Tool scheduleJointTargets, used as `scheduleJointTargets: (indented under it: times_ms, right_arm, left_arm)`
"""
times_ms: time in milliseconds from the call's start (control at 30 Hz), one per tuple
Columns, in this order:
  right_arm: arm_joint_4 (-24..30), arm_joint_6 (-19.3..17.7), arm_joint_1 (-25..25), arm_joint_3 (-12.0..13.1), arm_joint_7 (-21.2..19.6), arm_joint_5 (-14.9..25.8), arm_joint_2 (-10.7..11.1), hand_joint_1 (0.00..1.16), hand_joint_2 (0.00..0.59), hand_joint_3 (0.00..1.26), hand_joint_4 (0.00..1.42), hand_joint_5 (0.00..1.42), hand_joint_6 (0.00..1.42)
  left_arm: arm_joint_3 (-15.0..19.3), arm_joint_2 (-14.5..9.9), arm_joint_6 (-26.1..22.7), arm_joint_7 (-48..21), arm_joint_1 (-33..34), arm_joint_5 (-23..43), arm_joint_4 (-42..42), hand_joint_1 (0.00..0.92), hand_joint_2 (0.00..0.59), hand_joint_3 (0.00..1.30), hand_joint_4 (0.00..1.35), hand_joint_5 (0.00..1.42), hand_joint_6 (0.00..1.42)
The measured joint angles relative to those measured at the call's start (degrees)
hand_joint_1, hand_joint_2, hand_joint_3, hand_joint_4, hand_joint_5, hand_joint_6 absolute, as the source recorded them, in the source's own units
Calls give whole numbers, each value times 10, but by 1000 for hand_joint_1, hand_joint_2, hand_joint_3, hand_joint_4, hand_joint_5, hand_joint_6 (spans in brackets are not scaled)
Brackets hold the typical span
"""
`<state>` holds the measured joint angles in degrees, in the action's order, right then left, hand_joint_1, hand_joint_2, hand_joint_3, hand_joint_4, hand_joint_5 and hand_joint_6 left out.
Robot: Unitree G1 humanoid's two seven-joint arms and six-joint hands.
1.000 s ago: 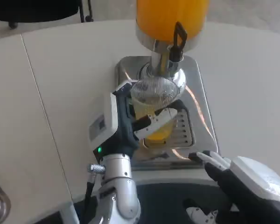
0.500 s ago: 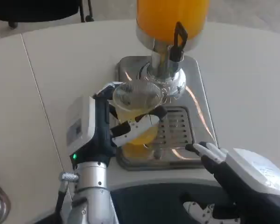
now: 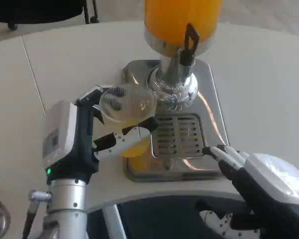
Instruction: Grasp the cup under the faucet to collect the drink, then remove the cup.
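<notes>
Left hand (image 3: 97,132): clamped round the cup, thumb across its front, fingers behind its rim; white back of the hand faces left, green light near the wrist.
Cup (image 3: 126,117): clear plastic, upright or close to it, holding orange drink in its lower part. It sits over the left edge of the tray, left of the faucet and apart from it, no longer under the spout. Its base hangs clear of the tray.
Right hand (image 3: 261,181): low at the picture's right, near the table's front edge, fingers stretched out and slightly apart, holding nothing; fingertips (image 3: 220,152) lie just beside the tray's front right corner.
Faucet (image 3: 173,87): chrome, below the dispenser body, with a black lever (image 3: 190,42) above it.
Dispenser (image 3: 183,20): clear tank full of orange drink, standing at the back of the tray.
Tray (image 3: 212,112): shiny steel base with a slotted grille (image 3: 179,137) under the faucet.
Table (image 3: 65,64): white, with 1 seam running down its left part.
</notes>
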<state>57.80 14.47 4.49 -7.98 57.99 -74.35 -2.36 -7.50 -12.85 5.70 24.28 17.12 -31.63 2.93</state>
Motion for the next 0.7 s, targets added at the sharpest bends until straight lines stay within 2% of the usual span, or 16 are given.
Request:
scheduleJointTargets:
  times_ms: [133,433,500,700]
  right_arm:
    - [0,-14,-2,7,-9,4,10,603,454,61,0,0,0]
    - [-1,-34,-12,27,-22,22,41,596,460,55,0,0,0]
    - [-2,-44,-8,30,-32,26,51,594,462,55,0,0,0]
    - [-7,-65,11,32,-66,36,65,590,464,54,0,0,0]
  left_arm:
    - [29,-21,11,-29,-32,18,-51,533,68,997,1169,1365,1424]
    - [77,-32,12,-86,-93,45,-149,530,65,997,1169,1364,1424]
    - [93,-42,16,-108,-127,54,-192,529,65,997,1169,1364,1424]
    - [122,-46,22,-146,-193,70,-266,526,64,1001,1169,1375,1424]
